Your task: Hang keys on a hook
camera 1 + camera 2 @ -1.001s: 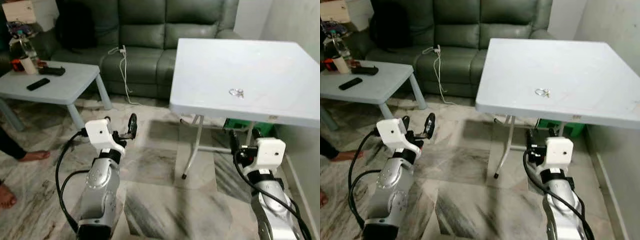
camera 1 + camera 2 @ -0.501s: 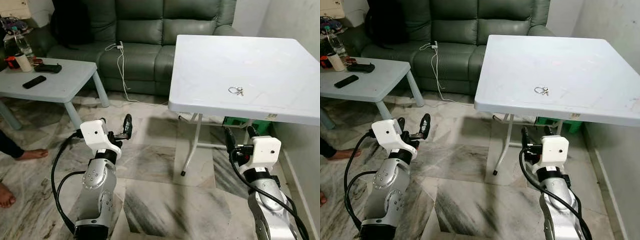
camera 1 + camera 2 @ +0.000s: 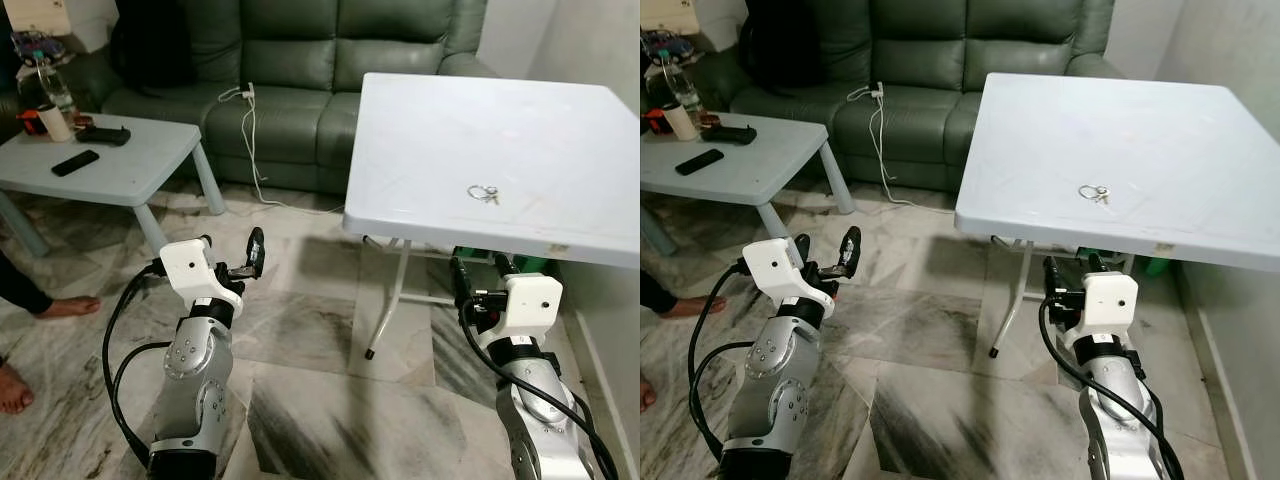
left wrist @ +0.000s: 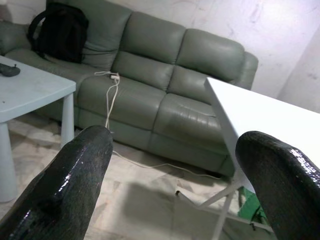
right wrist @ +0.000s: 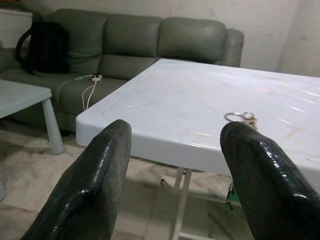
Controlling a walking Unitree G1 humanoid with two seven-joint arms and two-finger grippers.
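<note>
Keys [image 3: 483, 193] too small to count or tell apart. Green crate [image 3: 530, 262] mostly hidden beneath white table [image 3: 430, 170]. Person's foot [image 3: 10, 388] cut off at picture edge.

Right gripper [image 3: 478, 283]: you held it spread, in front of the white table's [image 3: 420, 215] near edge.
Above it: nothing barred a straight lift.
Tabletop past the edge: bare around the keys [image 3: 484, 193].
Left gripper [image 3: 232, 258]: you had it open over marble floor [image 3: 300, 330].
Ahead of it: sofa [image 3: 300, 70] and dangling cable [image 3: 250, 140].
To its left: low table [image 3: 110, 170], a person's feet [image 3: 40, 335].
</note>
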